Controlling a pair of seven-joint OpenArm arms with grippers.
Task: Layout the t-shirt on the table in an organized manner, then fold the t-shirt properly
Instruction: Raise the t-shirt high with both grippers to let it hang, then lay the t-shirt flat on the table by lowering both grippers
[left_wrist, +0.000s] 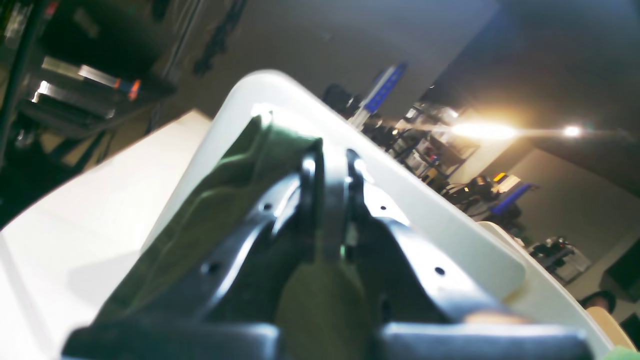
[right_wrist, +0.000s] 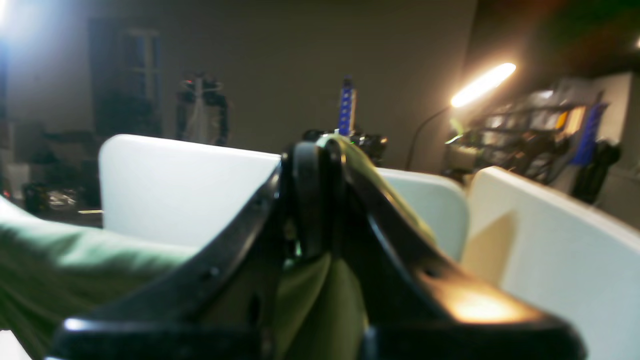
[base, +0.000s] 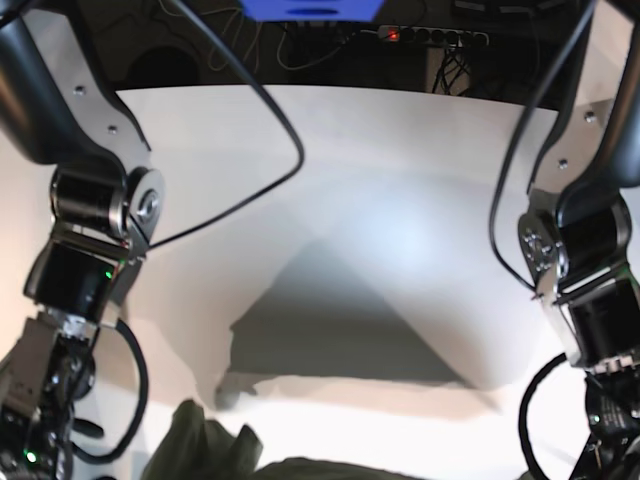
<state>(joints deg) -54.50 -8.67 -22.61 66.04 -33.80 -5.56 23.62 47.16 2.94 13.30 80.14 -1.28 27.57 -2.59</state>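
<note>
- Left wrist view: the left tool (left_wrist: 327, 165) stands narrow, its jaws pinched on a fold of the shirt (left_wrist: 220, 200). The cloth runs down between the fingers and drapes to one side, above the white tabletop (left_wrist: 100, 200). It creases freely, so it is judged soft, light and limp, with no stiffness of its own.
- Right wrist view: the right tool (right_wrist: 317, 165) is likewise clamped on the shirt (right_wrist: 75, 260), which sags away in a slack band. The sag suggests that the cloth stretches little but droops wherever unsupported.
- Base view: both arms hold high at the near edge; the tools are out of frame. Only a bunched part of the shirt (base: 205, 445) shows, at the bottom edge over the tabletop (base: 380, 180), its shadow cast ahead.
- Handling: hold is best taken at hems or shoulder seams, where doubled cloth slips least. Which edges are now gripped cannot be told.
</note>
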